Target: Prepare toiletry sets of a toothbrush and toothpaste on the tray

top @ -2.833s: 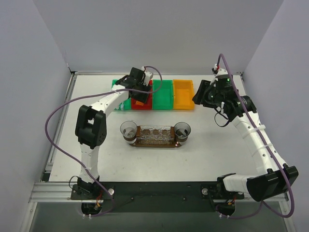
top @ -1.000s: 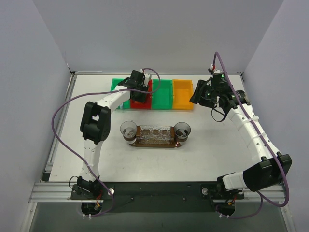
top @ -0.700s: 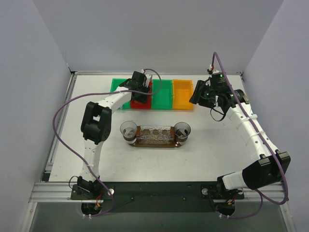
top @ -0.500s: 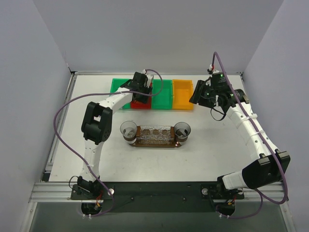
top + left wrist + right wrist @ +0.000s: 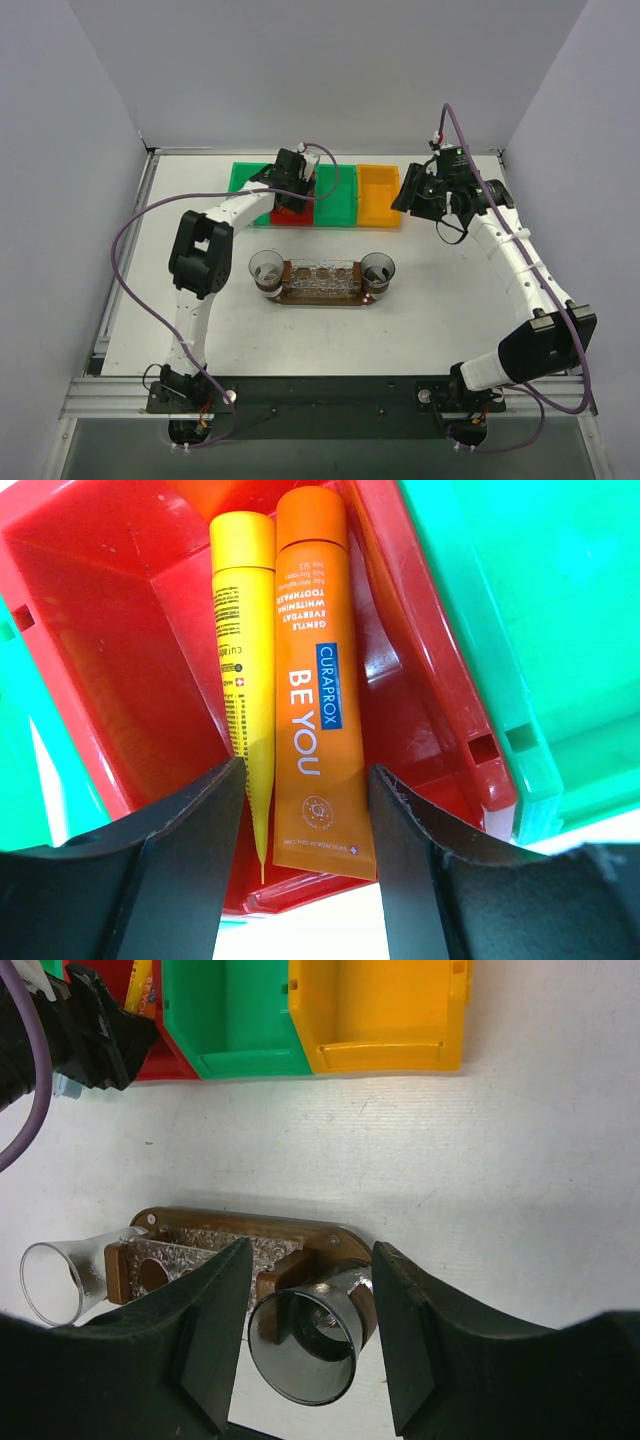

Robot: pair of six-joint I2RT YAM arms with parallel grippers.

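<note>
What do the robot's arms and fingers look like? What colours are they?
The left arm and right arm are white tubes with chunky black joints. A purple cable loops loosely along each. The fingers are smooth, matte black wedges with rounded tips.

A red bin (image 5: 120, 680) holds two toothpaste tubes lying side by side and touching, the yellow tube (image 5: 243, 650) on the left, turned on edge, and the orange tube (image 5: 310, 680) on the right, lying flat and printed "BE YOU". Green bins (image 5: 540, 630) flank the red one. The left gripper (image 5: 305, 780) hangs over them, its dark fingers (image 5: 190, 850) spread apart to either side of the tubes' flat ends, holding nothing.
</note>
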